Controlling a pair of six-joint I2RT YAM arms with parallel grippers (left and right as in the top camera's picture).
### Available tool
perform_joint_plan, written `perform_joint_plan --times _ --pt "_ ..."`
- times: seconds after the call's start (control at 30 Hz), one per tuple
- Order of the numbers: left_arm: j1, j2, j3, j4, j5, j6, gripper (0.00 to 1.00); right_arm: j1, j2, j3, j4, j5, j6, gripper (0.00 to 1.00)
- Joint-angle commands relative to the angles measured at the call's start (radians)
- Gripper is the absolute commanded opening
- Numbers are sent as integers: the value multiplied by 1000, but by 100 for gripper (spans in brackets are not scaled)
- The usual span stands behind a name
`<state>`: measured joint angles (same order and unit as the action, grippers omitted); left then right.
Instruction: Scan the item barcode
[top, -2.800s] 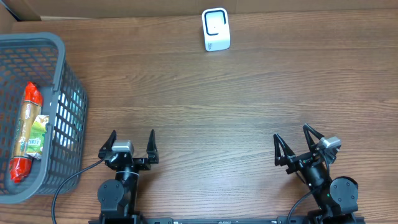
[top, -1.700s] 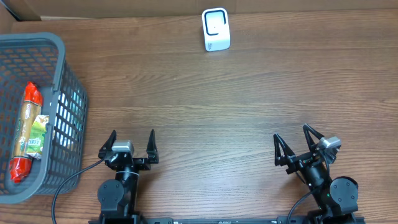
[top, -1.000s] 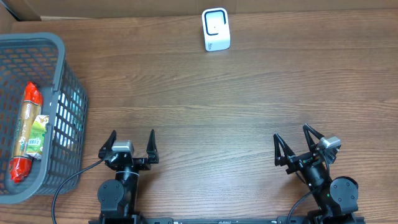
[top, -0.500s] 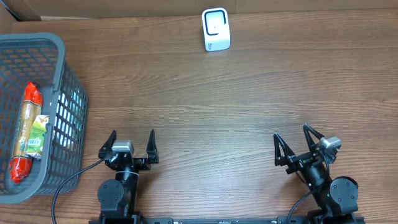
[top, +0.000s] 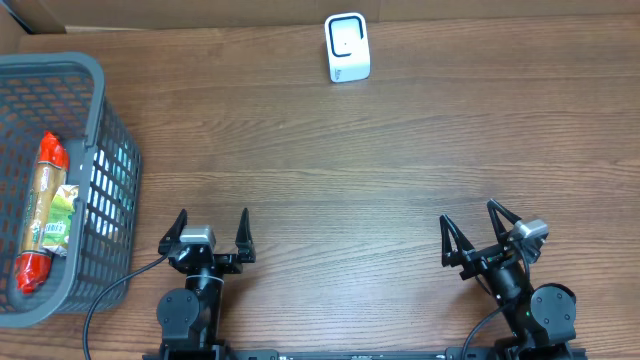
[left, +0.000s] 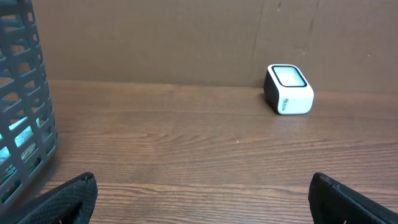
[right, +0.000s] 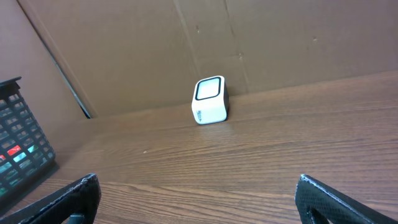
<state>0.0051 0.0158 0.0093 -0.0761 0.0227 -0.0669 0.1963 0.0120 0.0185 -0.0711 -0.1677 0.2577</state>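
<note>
A long, soft-looking packet with red ends is seen lying beside a green packet inside the grey plastic mesh basket (top: 95, 110) at the left edge of the brown wooden counter (top: 350, 160). A small white box-shaped scanner (top: 347, 47) is placed near the far edge. The left gripper (top: 212, 215) and right gripper (top: 468, 213) are held at the near edge, jaws apart and empty. The packet is judged light, pliable and slick, so a hold across its middle is advised

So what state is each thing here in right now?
Left claw: open, holding nothing.
Right claw: open, holding nothing.
Grey plastic mesh basket: upright, holding two packets.
Long red-ended snack packet: lying in the basket, untouched.
Small white box-shaped scanner: upright, far from both claws.
</note>
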Motion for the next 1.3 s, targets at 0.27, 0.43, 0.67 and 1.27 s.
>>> perform_joint_plan --times 0.27,0.43,0.67,1.27 --pt "-6 -11 -5 -2 -6 23 100 -1 -9 -11 5 10 -4 100" --pt "-6 -11 -5 -2 -7 23 100 -1 -9 -11 5 9 -4 100" --pt "-6 -11 -5 -2 -7 23 100 -1 -9 -11 5 10 -4 100" --pt "-5 -11 -5 -1 -27 45 100 -1 -9 -11 5 10 -4 100"
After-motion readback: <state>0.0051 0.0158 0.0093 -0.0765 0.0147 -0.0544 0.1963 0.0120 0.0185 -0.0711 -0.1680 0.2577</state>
